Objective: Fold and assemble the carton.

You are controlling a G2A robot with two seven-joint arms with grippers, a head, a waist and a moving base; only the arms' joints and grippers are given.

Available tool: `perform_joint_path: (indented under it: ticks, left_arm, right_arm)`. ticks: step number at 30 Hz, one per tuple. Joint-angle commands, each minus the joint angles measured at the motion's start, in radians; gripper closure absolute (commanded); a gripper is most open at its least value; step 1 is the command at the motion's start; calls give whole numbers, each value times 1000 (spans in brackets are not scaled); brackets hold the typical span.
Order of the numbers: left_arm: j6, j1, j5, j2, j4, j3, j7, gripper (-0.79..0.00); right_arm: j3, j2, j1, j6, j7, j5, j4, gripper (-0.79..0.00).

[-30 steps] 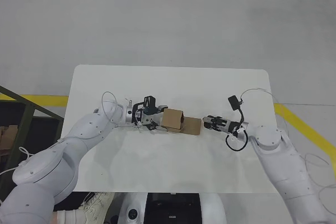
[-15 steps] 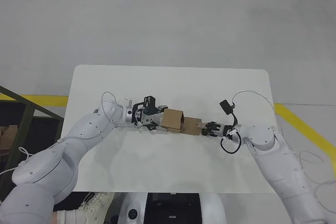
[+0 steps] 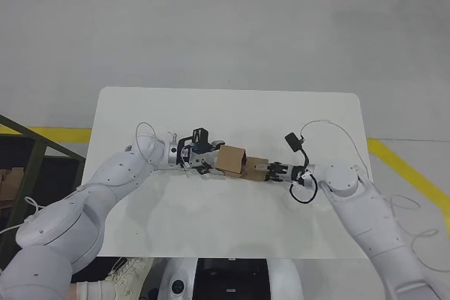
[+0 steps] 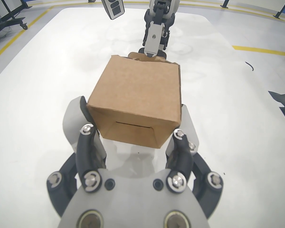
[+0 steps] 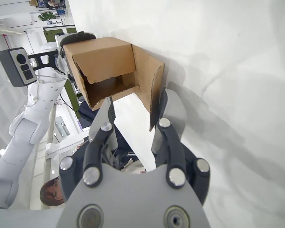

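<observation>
A: Where does the carton point(image 3: 231, 159) sit?

B: Near the middle of the white desk point(image 3: 172, 232), lying on its side between the two arms. A closed end faces the left arm, the open end the right. Whether it rests fully on the desk or is held just off it cannot be told.

A: And the left tool point(image 3: 201, 159)?

B: Its two fingers are set wide against the outer sides of the carton's near end, one on each side, and it holds the carton there. The left wrist view shows a thin slot in the outer face of that closed end.

A: The right tool point(image 3: 274, 172)?

B: It is at the opposite end with its fingers spread partway. A side flap point(image 5: 152, 88) stands out from the carton's mouth and sits between those fingers, close against one of them. The other finger point(image 5: 107, 111) lies apart from the flap, just in front of the open mouth.

A: Anything in the way?

B: That flap blocks the opening on one side, and a ragged-edged piece of card folds inward along the mouth's rim. From the left wrist view, the carton's body hides most of the far end.

A: What else is around?

B: A short black curved bit point(image 4: 250, 66) lies on the floor beyond the desk's edge, well apart from the carton. Yellow tape point(image 3: 405, 176) runs on the grey floor beside the desk, and brown cardboard pieces point(image 3: 1, 187) lie beyond its left side.
</observation>
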Motion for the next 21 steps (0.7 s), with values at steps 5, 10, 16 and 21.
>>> perform_joint_path:
  ticks: [5, 10, 16, 21]
  left_arm:
    - [-2, -1, 1, 1, -3, 0, -2, -625]
    - [-2, -2, 2, 1, -4, -1, -2, -625]
    - [-5, -3, 5, 2, -5, -3, -5, -631]
    - [-5, -2, 8, 2, -8, -3, -5, -634]
  right_arm:
    - [-27, -13, 30, -19, 28, 60, 46, -342]
    - [-45, -28, 56, -81, 33, 128, 100, -317]
    - [-63, -38, 78, -97, 32, 149, 130, -314]
    - [-83, -45, 94, -58, -1, 118, 126, -249]
